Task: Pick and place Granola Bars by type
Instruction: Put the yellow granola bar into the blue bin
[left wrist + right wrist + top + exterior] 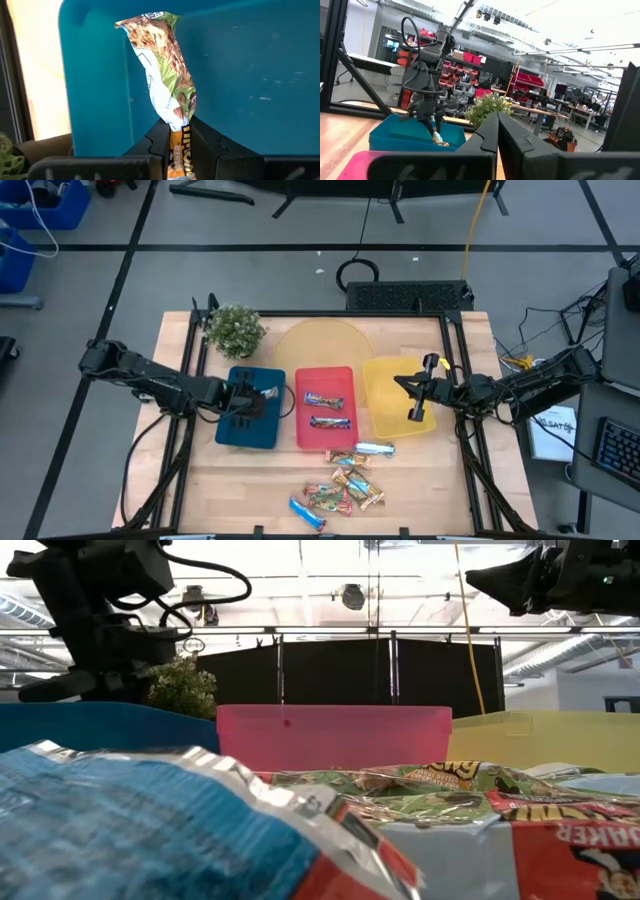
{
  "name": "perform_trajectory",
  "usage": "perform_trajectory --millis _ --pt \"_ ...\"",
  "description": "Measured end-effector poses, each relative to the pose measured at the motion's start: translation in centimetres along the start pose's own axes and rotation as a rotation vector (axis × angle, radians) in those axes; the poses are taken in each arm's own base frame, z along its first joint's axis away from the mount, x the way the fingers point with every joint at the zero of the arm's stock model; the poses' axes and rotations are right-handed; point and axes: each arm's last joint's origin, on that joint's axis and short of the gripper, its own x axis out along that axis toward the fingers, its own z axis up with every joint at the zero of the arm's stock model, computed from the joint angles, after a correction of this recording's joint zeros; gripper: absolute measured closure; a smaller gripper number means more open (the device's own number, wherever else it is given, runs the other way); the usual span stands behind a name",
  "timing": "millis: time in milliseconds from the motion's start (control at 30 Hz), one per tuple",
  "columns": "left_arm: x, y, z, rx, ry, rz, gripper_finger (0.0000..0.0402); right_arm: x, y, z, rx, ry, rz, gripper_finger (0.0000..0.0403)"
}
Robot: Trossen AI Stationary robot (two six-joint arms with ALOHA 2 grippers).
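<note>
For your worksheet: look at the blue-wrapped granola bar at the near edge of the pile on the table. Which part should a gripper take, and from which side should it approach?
The blue-wrapped bar lies flat on the wooden table, slanted, at the pile's near-left edge. Probably best: come straight down from above and close across its narrow width at mid-length, fingers turned square to its slant. Its near long side looks free; other bars crowd the far side.

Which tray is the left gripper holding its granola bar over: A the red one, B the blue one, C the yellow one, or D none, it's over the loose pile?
B: the left gripper, shut on a granola bar, is over the blue tray.
</note>
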Motion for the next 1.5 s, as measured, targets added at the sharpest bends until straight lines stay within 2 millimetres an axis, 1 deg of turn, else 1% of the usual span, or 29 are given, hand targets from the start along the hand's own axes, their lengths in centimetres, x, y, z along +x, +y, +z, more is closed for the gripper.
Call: perform_trajectory --millis 233,367,467,600,867,967,1033,1167,1267,1367,1500 --pt "0.4 0.8 -0.1 -0.046 0.018 0.006 0.0342 0.0 0.0 0.0 0.006 0.001 0.000 0.0403" --pt "0.5 0.9 -0.1 -0.069 0.020 -0.089 0.0340 0.0 0.0 0.0 0.021 0.001 0.000 0.0403" --pt "0.5 0.8 -0.1 -0.099 0.015 -0.146 0.0330 0.0 0.0 0.0 0.021 0.001 0.000 0.0403" --pt "0.5 0.8 -0.1 -0.157 0.017 -0.136 0.0302 0.0 0.0 0.0 0.021 0.003 0.001 0.0403" --pt "0.5 0.9 0.0 -0.204 0.013 -0.107 0.0215 0.0 0.1 -0.2 0.020 0.014 0.006 0.0403" --pt "0.5 0.9 0.0 -0.225 0.012 -0.089 0.0195 0.0 0.1 -0.2 0.033 0.015 0.006 0.0403" --pt "0.4 0.7 0.0 -0.230 0.009 -0.085 0.0190 0.0 0.1 -0.2 0.033 0.015 0.006 0.0403" --pt "0.0 0.5 0.3 -0.220 -0.010 -0.048 0.0195 0.0 0.1 -0.2 0.030 0.021 0.008 0.0403" --pt "-0.9 0.3 1.1 -0.211 -0.053 0.001 0.0215 0.0 0.1 -0.3 0.030 0.028 0.011 0.0403" --pt "-2.4 0.1 2.2 -0.219 -0.111 0.067 0.0246 0.0 0.1 -0.3 0.030 0.028 0.011 0.0403" --pt "-5.1 -0.5 4.0 -0.246 -0.232 0.116 0.0294 0.0 0.1 -0.3 0.031 0.028 0.010 0.0403"
